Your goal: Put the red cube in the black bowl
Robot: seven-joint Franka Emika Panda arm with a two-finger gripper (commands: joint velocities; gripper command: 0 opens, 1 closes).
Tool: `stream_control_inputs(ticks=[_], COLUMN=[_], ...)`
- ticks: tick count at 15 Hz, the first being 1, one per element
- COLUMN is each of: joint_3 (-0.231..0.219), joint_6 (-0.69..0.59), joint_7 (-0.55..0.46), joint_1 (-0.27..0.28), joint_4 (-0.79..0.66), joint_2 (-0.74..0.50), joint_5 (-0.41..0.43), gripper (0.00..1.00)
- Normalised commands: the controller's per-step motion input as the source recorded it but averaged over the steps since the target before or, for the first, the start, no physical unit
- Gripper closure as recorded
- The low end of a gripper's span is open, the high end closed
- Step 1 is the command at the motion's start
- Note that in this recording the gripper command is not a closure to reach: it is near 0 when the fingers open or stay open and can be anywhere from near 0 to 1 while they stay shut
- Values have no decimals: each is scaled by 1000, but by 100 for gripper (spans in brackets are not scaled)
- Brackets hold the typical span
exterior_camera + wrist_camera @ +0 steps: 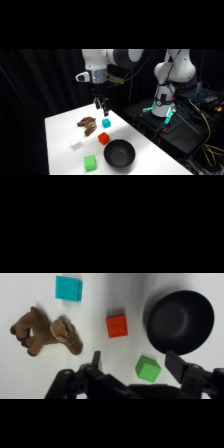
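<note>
The red cube point(103, 138) point(116, 326) sits on the white table, just left of the black bowl point(120, 154) point(179, 321), which is empty. My gripper point(101, 106) point(136, 363) hangs well above the table, over its middle near the red cube. It is open and holds nothing. In the wrist view the red cube lies ahead of the two fingers point(176, 364), roughly centred between them, with the bowl to its right.
A cyan cube point(68, 288) lies beyond the red one and a green cube point(90, 163) point(148, 369) lies near the bowl. A brown plush toy point(87, 125) point(47, 331) sits to the left. A small pale object point(76, 145) lies on the table point(60, 125).
</note>
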Motion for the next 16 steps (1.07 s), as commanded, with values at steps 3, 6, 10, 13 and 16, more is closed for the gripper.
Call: stream_control_inputs(ticks=[3, 6, 10, 13, 16], joint_3=[9, -10, -10, 11, 49], joint_6=[-3, 10, 102, 171, 211], joint_7=[-38, -96, -187, -334, -409], joint_1=[-28, -50, -53, -67, -95], joint_4=[10, 71, 106, 113, 120], joint_2=[15, 117, 188, 224, 212], joint_5=[4, 3, -8, 29, 110], gripper=[0, 0, 0, 0, 0])
